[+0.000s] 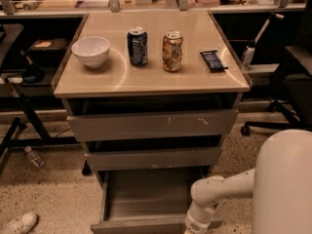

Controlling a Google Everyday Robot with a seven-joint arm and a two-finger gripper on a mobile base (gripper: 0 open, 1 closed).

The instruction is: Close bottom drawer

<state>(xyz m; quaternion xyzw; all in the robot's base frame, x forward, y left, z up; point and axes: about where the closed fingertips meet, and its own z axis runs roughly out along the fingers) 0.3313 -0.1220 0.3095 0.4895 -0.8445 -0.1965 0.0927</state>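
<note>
The bottom drawer [146, 199] is the lowest of three grey drawers in the tan-topped cabinet [151, 79]. It stands pulled out, with its empty grey tray showing and its flat front [136, 226] at the lower frame edge. My white arm [207, 194] reaches in from the right, and its wrist [196, 223] sits at the drawer front's right end. The gripper lies below the bottom edge of the view, so it does not show.
On the cabinet top stand a white bowl [91, 50], a blue can [137, 46], a gold can [172, 51] and a dark snack bar [213, 60]. A plastic bottle [35, 157] and a white shoe [18, 223] lie on the floor at left. A chair base stands on the right side.
</note>
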